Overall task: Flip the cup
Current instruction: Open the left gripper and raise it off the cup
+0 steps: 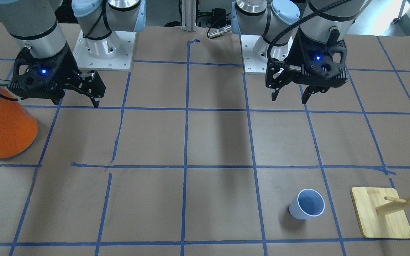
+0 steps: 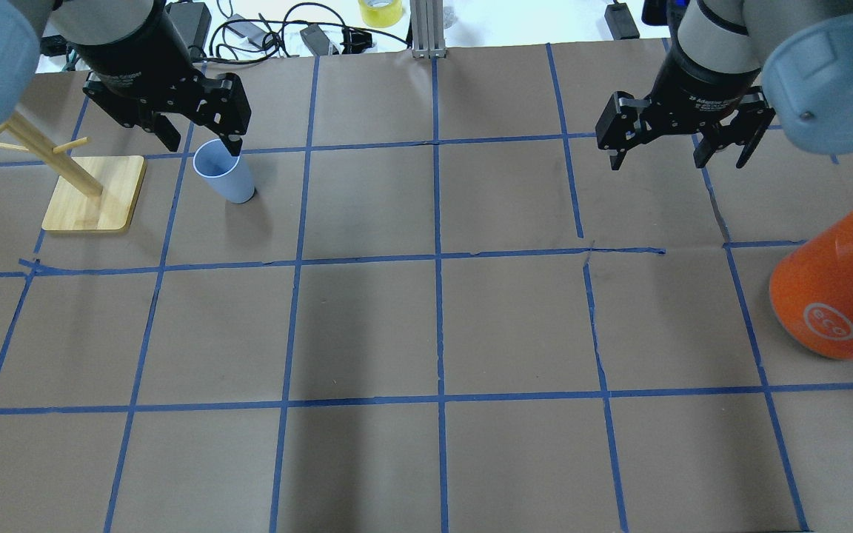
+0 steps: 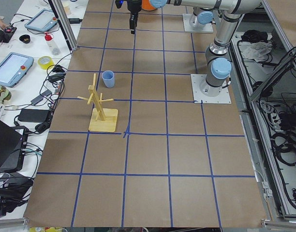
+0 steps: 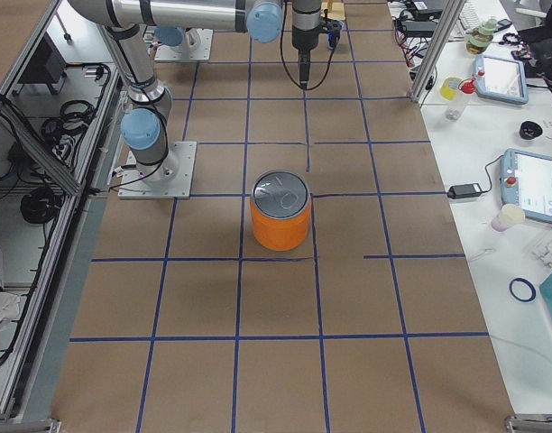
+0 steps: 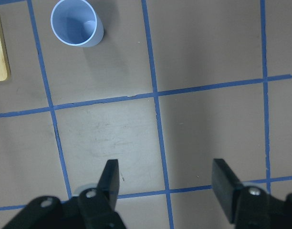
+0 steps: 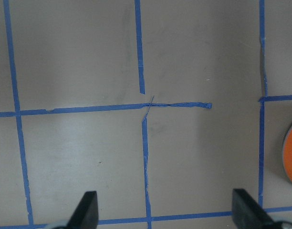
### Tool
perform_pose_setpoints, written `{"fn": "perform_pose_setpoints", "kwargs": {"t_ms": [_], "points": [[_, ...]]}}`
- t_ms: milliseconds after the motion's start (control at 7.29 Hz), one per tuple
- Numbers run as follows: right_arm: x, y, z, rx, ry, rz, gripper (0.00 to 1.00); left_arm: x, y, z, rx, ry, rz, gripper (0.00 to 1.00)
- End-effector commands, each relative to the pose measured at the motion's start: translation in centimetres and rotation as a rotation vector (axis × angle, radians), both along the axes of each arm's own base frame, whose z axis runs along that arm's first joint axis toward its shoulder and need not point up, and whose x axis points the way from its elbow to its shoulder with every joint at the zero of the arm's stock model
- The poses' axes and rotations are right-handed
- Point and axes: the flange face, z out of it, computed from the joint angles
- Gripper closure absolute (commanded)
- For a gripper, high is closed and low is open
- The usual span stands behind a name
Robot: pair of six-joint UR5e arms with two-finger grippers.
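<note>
The pale blue cup point(image 2: 223, 172) stands upright, rim up, on the brown table at the far left. It also shows in the front-facing view point(image 1: 306, 204), the exterior left view point(image 3: 108, 78) and the left wrist view point(image 5: 77, 23). My left gripper point(image 2: 203, 144) is open and empty. It hangs well above the table, nearer the robot's base than the cup, as the front-facing view point(image 1: 289, 96) and the left wrist view point(image 5: 167, 183) show. My right gripper point(image 2: 674, 161) is open and empty, high over the right half; it also shows in the right wrist view point(image 6: 166, 210).
A wooden peg stand point(image 2: 93, 192) sits just left of the cup, but right of it in the front-facing view point(image 1: 381, 217). A large orange can with a silver top point(image 2: 834, 289) point(image 1: 4, 124) stands at the right edge, close to the right arm. Blue tape lines grid the table.
</note>
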Motion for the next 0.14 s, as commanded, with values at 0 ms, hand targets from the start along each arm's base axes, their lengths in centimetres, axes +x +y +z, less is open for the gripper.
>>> {"fn": "perform_pose_setpoints", "kwargs": {"t_ms": [0], "points": [[0.01, 0.00, 0.00, 0.000, -0.001, -0.001, 0.00, 0.02, 0.26, -0.18, -0.003, -0.002, 0.002, 0.27]]}}
